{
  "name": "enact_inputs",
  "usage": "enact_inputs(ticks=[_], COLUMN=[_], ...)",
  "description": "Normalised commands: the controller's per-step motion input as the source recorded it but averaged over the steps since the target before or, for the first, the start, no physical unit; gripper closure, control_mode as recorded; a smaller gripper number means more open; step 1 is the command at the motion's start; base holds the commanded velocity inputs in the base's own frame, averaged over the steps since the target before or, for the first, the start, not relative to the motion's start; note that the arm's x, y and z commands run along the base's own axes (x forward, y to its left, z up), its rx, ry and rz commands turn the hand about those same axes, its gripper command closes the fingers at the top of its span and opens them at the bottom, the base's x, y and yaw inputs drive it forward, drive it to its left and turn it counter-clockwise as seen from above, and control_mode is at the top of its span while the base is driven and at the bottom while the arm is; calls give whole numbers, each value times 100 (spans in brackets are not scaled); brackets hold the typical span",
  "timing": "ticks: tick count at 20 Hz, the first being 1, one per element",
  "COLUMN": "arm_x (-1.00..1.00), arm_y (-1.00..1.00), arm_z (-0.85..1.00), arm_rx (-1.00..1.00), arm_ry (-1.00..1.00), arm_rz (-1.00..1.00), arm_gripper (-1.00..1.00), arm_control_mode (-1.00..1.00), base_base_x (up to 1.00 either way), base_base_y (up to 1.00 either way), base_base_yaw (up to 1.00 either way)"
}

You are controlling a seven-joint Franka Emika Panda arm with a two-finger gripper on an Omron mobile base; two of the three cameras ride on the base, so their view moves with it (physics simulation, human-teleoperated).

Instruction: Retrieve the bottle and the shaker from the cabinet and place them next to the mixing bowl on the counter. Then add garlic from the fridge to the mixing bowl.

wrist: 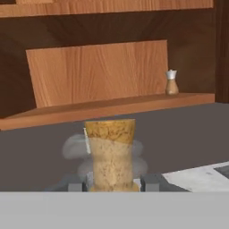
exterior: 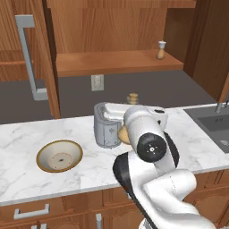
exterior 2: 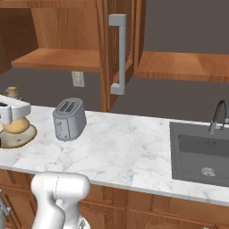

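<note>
The step in hand looks like carrying the bottle (wrist: 110,154) to the mixing bowl (exterior: 59,156), which sits on the marble counter (exterior: 27,134) well off to one side of the claw (wrist: 110,183). Keep the bottle upright, swing slowly past the toaster (exterior: 106,125), and set it down just beside the bowl's rim, not in it. The claw stands narrow, clamped on the bottle's neck. The bottle is tan and speckled with a wide cork-coloured top. Far beyond it, the shaker (wrist: 171,82) waits on the cabinet shelf (wrist: 107,107).
</note>
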Motion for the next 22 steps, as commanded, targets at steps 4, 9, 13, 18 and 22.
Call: enact_inputs(ticks=[4, 9, 13, 18, 22], arm_x=[-49, -17, 26, 28, 30], arm_y=[14, -11, -28, -4, -2], arm_z=[-90, -100, -68, -24, -58], arm_rx=[0, -5, -11, -7, -22], arm_ry=[-4, -6, -4, -5, 0], arm_rz=[-22, -27, -8, -4, -12], arm_gripper=[100, 100, 100, 100, 100], arm_control_mode=[-100, -100, -100, -100, -100], base_base_x=[0, 0, 0, 0, 0], base_base_y=[0, 0, 0, 0, 0], base_base_yaw=[0, 0, 0, 0, 0])
